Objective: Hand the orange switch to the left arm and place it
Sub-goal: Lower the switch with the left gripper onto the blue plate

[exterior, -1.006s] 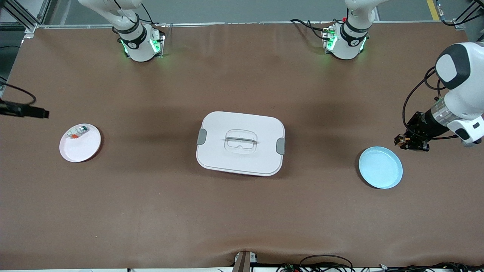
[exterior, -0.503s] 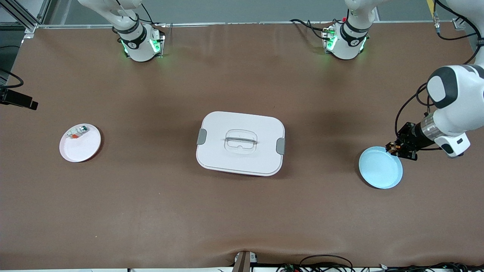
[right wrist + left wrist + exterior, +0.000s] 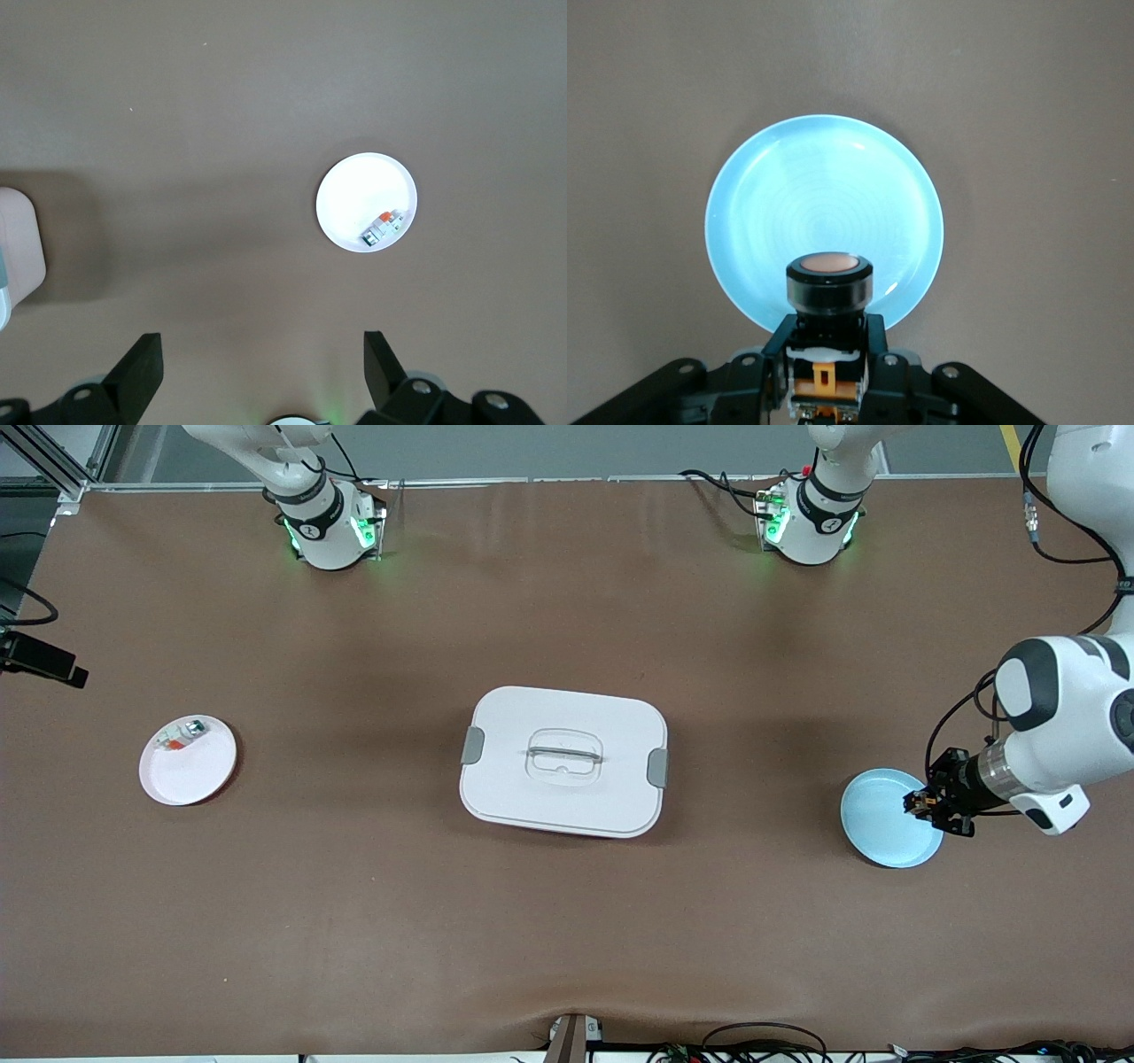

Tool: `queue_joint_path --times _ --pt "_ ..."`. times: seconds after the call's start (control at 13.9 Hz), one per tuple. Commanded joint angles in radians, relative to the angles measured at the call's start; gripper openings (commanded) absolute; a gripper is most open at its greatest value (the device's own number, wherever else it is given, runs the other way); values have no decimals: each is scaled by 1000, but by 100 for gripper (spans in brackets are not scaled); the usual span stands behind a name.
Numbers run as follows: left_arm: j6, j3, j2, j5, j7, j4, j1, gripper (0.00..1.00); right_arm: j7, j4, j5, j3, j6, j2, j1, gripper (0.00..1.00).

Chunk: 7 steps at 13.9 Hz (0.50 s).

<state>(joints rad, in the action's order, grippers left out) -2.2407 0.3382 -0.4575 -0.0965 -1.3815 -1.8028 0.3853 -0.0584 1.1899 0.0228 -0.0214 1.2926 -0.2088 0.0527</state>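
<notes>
Front view: the brown counter [image 3: 567,921] fills the frame. At its centre sits the white box [image 3: 563,761] with grey side clips and a clear handle set into its lid. At the middle left of the frame lies a white plate [image 3: 188,759], and in its upper part rests a small whitish part [image 3: 182,736] with green and red bits. At the middle right of the frame lies a light blue plate [image 3: 890,817]. The left arm comes in from the right edge of the frame, and the left claw [image 3: 921,804] hangs over the blue plate's rim at the side toward that arm's end of the counter. It is pinched on the orange switch [image 3: 918,803], which shows only as a small orange speck at the claw's tip. The right arm's base stands at the upper left of the frame; a black piece of it shows at the left edge.

Left wrist view: the left claw [image 3: 826,376] sits at the bottom centre of the frame, its two fingers pressed against the sides of the switch [image 3: 829,283]. The switch has a round black cap with an orange centre and an orange piece on its body lower down. The blue plate [image 3: 824,186] lies under it, filling the middle of the frame.

Right wrist view: the right claw [image 3: 263,367] is spread wide and holds nothing; its fingers [image 3: 142,363] stand at the bottom of the frame, up over bare counter. The white plate [image 3: 366,202] with the small part [image 3: 382,227] lies right of centre. A corner of the box [image 3: 18,248] shows at the left edge.
</notes>
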Motion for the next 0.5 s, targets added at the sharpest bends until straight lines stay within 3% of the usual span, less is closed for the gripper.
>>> queue_joint_path --times 0.0,0.22,0.43 --pt "4 -1 -59 -64 -40 46 -14 0 20 76 16 4 28 58 -5 100" --pt "-45 -1 -104 -98 -92 51 -17 0 20 79 17 4 36 66 -25 100" --pt "-66 -1 -136 -118 -108 50 -19 0 34 183 17 3 97 130 -24 100"
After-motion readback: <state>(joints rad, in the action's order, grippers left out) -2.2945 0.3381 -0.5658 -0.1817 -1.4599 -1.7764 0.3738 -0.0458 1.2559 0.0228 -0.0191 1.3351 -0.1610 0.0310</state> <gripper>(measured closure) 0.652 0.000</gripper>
